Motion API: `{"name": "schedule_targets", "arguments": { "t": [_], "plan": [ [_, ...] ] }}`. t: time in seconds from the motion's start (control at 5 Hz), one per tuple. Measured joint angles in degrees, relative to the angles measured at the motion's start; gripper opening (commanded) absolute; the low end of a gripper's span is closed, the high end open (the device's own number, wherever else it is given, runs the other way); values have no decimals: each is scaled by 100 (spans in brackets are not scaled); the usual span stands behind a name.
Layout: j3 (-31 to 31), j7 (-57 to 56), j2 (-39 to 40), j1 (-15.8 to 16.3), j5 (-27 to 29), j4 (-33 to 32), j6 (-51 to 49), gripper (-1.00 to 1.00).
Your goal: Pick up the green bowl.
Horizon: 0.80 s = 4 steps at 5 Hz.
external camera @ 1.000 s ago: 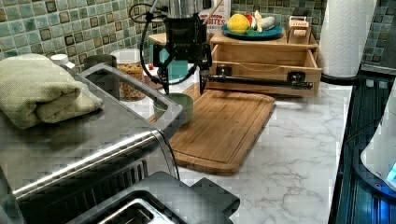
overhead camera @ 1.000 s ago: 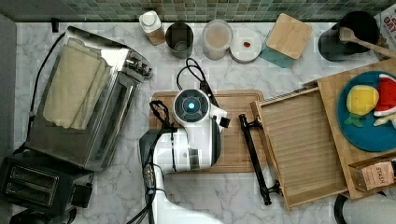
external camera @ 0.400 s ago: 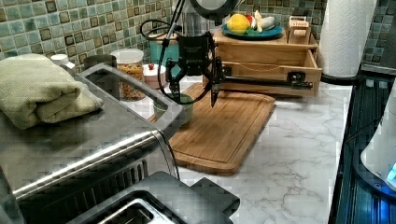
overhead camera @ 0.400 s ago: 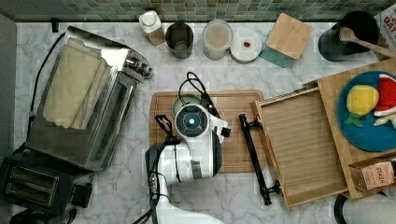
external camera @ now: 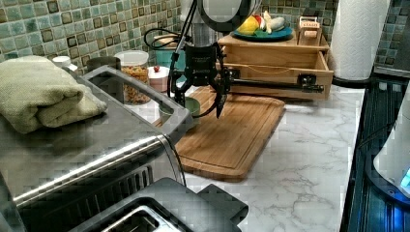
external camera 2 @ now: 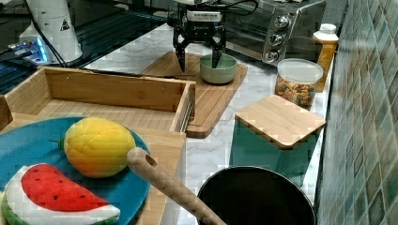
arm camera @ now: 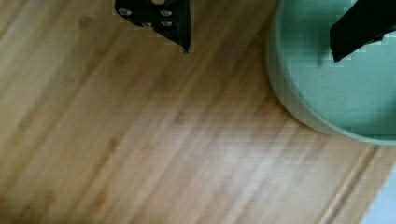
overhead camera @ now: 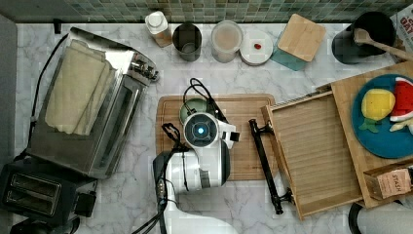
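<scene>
Gripper [external camera 2: 199, 57] spread wide, holding nothing, straddling the green bowl's [external camera 2: 218, 69] near rim: one finger over its inside, one outside over the cutting board [external camera 2: 206, 101], ready to pinch the wall.

The green bowl [overhead camera: 193, 107] is set on the cutting board [overhead camera: 243, 146] at the middle of the top view, near the board's upper-left corner. The pincer [external camera 2: 198, 54] is spread above the bowl's rim. A toaster oven [overhead camera: 92, 122] is placed at the top view's left, a wooden drawer [overhead camera: 311, 151] at the top view's right, both on the desk [overhead camera: 219, 78].
</scene>
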Motion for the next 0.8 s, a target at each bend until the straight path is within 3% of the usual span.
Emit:
{"name": "schedule_targets", "arguments": {
  "t": [0.2,0.8],
  "plan": [
    [-7,1,0,-2,190,-67,151,-100],
    [-37,34,-90,-41,381,-78,106,-100]
  ]
}}
